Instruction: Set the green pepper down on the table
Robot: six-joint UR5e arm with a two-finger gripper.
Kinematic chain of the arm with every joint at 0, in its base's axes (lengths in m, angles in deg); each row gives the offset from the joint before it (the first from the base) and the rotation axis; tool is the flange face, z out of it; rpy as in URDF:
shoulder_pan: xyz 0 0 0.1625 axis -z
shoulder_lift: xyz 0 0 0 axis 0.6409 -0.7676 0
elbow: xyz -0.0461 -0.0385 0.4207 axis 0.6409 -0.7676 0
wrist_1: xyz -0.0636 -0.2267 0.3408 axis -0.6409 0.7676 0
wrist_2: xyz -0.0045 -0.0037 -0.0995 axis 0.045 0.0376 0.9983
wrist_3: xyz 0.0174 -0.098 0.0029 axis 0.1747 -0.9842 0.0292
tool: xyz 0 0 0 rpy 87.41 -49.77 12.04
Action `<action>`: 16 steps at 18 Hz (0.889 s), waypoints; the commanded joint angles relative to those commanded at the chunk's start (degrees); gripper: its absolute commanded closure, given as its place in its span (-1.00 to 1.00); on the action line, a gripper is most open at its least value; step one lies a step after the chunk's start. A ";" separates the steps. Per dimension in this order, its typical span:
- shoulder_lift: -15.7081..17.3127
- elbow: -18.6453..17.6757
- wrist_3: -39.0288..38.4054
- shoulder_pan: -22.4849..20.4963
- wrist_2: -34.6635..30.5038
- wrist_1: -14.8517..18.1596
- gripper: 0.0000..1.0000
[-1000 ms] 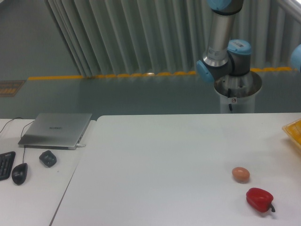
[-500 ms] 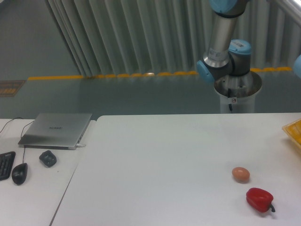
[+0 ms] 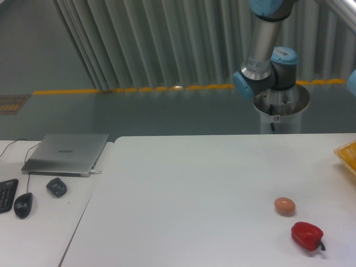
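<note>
Nearest the camera, close to the front edge of the table [image 3: 183, 189] toward its right side, lies a red pepper [image 3: 306, 235], on its side with the dark stem pointing right. Just beyond it, apart from it, rests a small brown egg [image 3: 285, 206]. At the right edge of the table, farther back, a corner of a yellow object [image 3: 348, 155] enters the frame; its nature cannot be determined.

To the left, the adjoining desk [image 3: 39, 233] carries a mouse [image 3: 23, 204], a small dark object [image 3: 56, 186], part of a keyboard [image 3: 6, 194] and, toward its rear, a closed laptop [image 3: 67, 153].

Behind the rear edge of the table stands the arm [image 3: 266, 67] on its pedestal; the base joints, lower links, elbow, part of the forearm and a blue wrist joint at the right edge are visible. The gripper is outside the frame, so its opening and any load it carries cannot be determined.

The green pepper is not visible anywhere: not on the table, not on the desk. Its location, heading and long axis therefore cannot be stated.

Task status, as a judgement: placement is not complete, since no green pepper rests on the table. Whether the pepper is held out of frame cannot be told. The remaining work is to grasp it if it is not already held, bring it over an unoccupied part of the table, lower it and release it.
</note>
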 joint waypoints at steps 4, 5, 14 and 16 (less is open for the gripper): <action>0.09 -0.17 -0.26 0.09 -0.09 0.52 -1.00; 0.09 -0.17 -0.44 0.09 -0.17 0.53 -1.00; -0.26 -1.05 -0.18 -0.44 -0.26 -0.18 -1.00; -0.35 -1.05 0.00 -0.44 -1.14 -0.18 -0.79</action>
